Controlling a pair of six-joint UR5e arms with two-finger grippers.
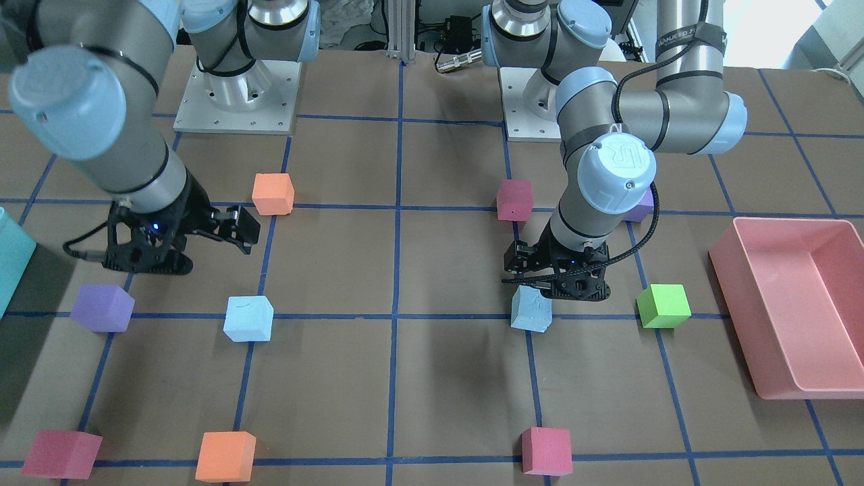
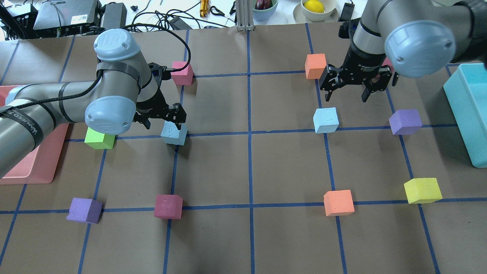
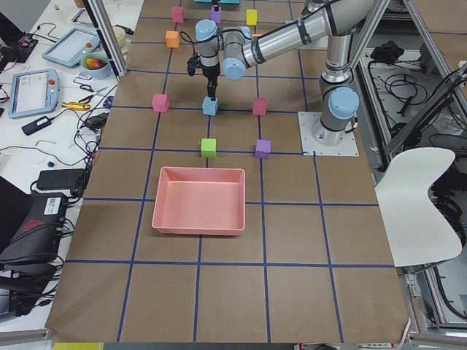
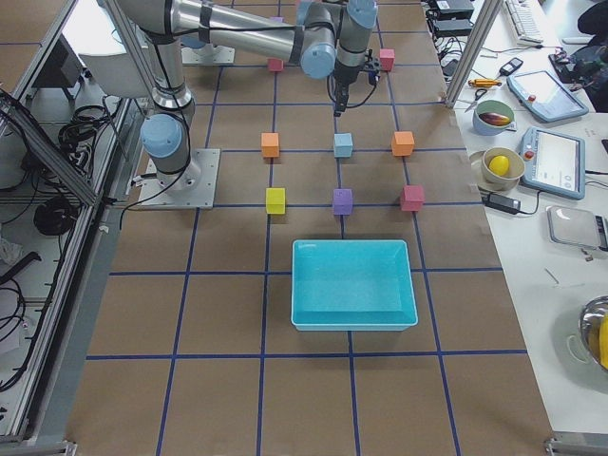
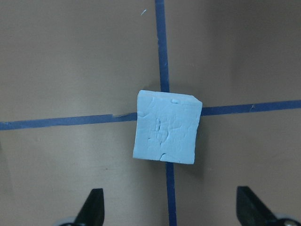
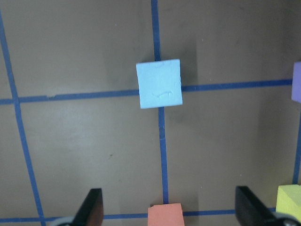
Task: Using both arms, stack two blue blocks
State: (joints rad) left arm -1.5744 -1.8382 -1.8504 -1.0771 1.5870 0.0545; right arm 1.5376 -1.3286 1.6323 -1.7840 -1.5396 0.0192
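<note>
One pale blue block (image 2: 174, 133) sits on a tape crossing at the left; it also shows in the front view (image 1: 531, 309) and the left wrist view (image 5: 167, 126). My left gripper (image 2: 164, 118) hovers open just above and behind it, the block ahead of the fingertips (image 5: 94, 207). The other blue block (image 2: 326, 120) sits right of centre, also in the front view (image 1: 248, 318) and the right wrist view (image 6: 159, 84). My right gripper (image 2: 347, 96) is open and empty, higher up and beyond that block.
A pink tray (image 2: 38, 167) lies at the left edge and a teal bin (image 2: 464, 114) at the right. Around the blue blocks stand a green cube (image 2: 99, 139), maroon cubes (image 2: 182, 73), orange cubes (image 2: 315, 66), purple cubes (image 2: 405, 121) and a yellow cube (image 2: 422, 190).
</note>
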